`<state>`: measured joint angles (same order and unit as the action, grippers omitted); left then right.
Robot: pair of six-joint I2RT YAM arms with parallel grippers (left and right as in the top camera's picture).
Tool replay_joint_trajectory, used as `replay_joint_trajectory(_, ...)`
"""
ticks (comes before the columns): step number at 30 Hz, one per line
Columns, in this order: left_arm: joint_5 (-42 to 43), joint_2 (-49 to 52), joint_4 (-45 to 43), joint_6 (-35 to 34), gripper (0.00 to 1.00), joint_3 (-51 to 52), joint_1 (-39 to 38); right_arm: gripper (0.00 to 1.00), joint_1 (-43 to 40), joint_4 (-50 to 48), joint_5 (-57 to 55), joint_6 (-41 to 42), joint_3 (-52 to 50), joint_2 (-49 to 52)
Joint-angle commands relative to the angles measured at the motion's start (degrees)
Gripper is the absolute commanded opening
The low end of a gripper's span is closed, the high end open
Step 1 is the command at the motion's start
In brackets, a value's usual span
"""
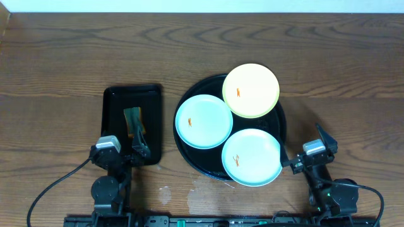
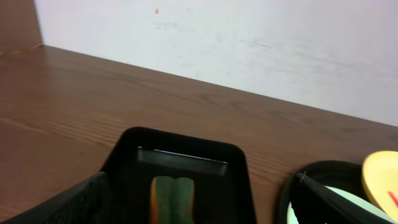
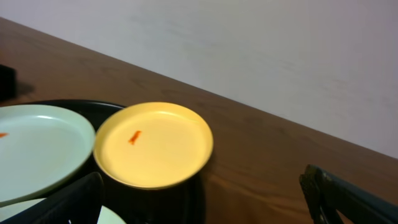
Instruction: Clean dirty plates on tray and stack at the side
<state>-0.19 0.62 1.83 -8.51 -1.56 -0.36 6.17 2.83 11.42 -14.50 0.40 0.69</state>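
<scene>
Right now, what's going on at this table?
Nothing is being handled yet. The left gripper and right gripper sit open and empty near the table's front edge. On the round black tray lie the yellow plate, the left mint plate and the front mint plate, each with an orange smear. What looks like a sponge lies in the rectangular tray.

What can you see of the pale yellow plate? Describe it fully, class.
The pale yellow plate is small, round and glossy, with a shallow raised rim, ceramic or plastic by its look. A small orange smear marks it left of centre in the overhead view. It lies face up on the far right part of the round black tray, overhanging its rim. Its near-left edge overlaps a mint-blue plate. Nothing grips it.
</scene>
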Motion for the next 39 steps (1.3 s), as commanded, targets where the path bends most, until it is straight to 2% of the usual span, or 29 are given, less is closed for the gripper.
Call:
replay_joint_trajectory(1,5.3,-0.4,-1.6,0.8,0.92,1.2,0.3,0.99,0.2,-0.7,4.2,4.0,0.0,-0.3)
replay_joint_trajectory(3,7.1,-0.4,-4.1,0.8,0.92,0.4,0.3,0.99,0.2,-0.7,4.7,8.9,0.8,-0.3)
replay_joint_trajectory(7,7.3,0.1,-4.5,0.8,0.92,-3.8,0.3,0.99,0.2,-0.7,5.6,12.7,3.6,0.1)
replay_joint_trajectory(13,7.5,9.2,2.0,0.1,0.92,-16.7,0.3,0.99,0.2,1.6,6.9,14.9,14.0,8.4)
replay_joint_trajectory(18,10.5,25.9,14.8,0.2,0.92,-35.4,0.3,0.99,0.2,9.0,11.5,14.9,31.1,26.9)
replay_joint_trajectory(23,13.2,44.4,34.4,0.2,0.92,-56.2,0.3,0.99,0.3,28.0,13.7,14.9,54.1,49.3)
replay_joint_trajectory(26,13.2,53.5,42.9,0.2,0.93,-64.9,0.3,0.99,0.2,38.0,13.7,14.6,65.6,60.8)
replay_joint_trajectory(31,14.0,61.7,49.5,-0.2,0.92,-69.1,0.3,0.99,0.2,45.0,18.9,17.9,74.9,72.6)
replay_joint_trajectory(36,17.2,65.4,54.4,-0.3,0.93,-69.1,0.3,0.99,0.3,43.7,24.7,20.2,75.1,77.1)
replay_joint_trajectory(38,17.1,66.3,55.2,-0.3,0.91,-68.9,0.3,0.85,0.5,44.4,24.1,20.2,75.1,78.4)
replay_joint_trajectory(39,17.1,66.8,55.2,-0.3,0.90,-68.7,0.3,0.81,1.0,45.0,22.9,20.3,75.1,78.9)
